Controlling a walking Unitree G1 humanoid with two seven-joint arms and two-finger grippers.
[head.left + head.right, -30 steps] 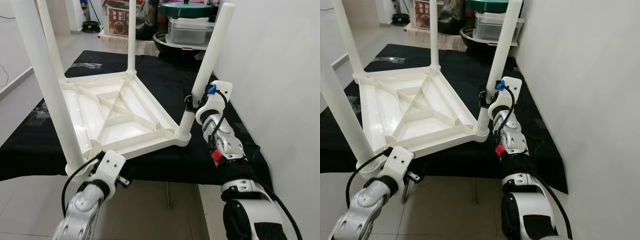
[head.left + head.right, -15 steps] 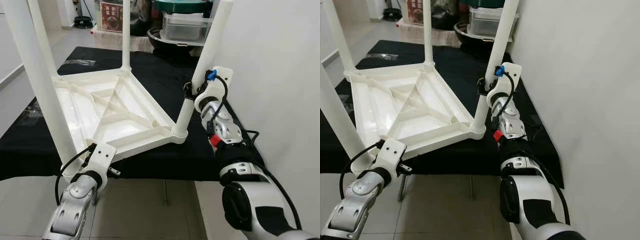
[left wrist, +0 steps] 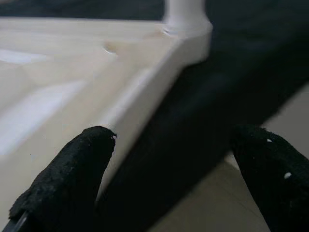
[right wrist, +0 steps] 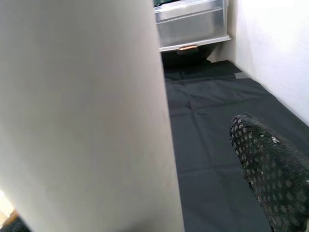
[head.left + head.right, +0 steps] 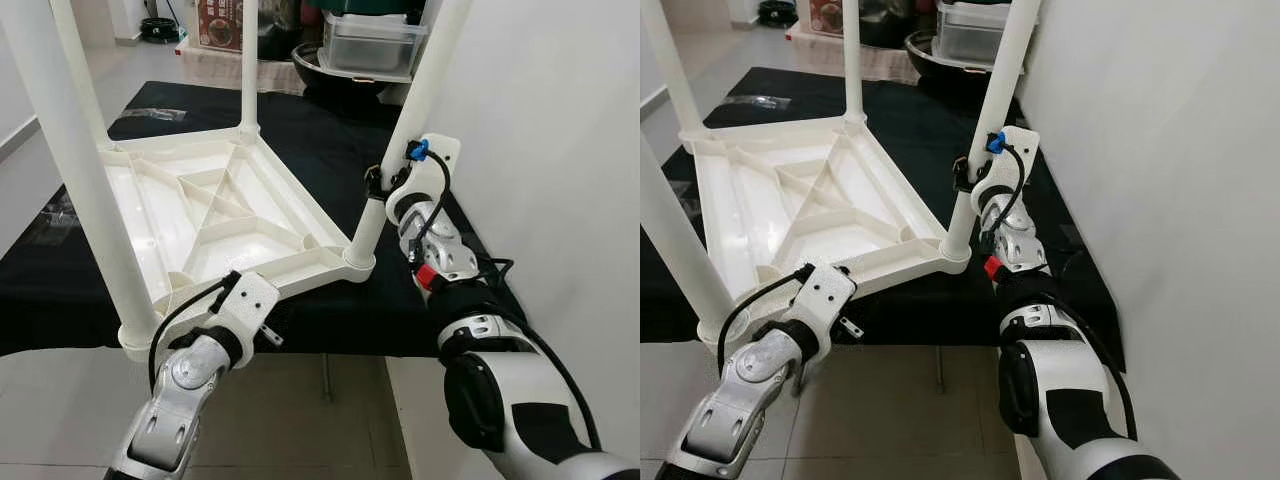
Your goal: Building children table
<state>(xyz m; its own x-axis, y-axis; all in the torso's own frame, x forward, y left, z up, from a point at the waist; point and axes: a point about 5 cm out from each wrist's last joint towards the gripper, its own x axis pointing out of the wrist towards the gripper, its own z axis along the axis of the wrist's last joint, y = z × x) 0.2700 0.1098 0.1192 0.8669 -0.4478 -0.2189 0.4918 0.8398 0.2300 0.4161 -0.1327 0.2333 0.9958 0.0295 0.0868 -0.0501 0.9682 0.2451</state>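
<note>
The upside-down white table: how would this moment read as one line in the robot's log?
table: inverted on black cloth | right gripper: at near-right leg | left gripper: open, near front edge

White plastic children's table, upside down on a black-covered surface, ribbed underside exposed, four legs pointing upward.

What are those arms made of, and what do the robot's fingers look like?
Both arms are glossy silver-white segmented shells with black joints and looping black cables. The right arm carries a blue plug and a red tag. The left gripper has thick, rough black fingers.
</note>
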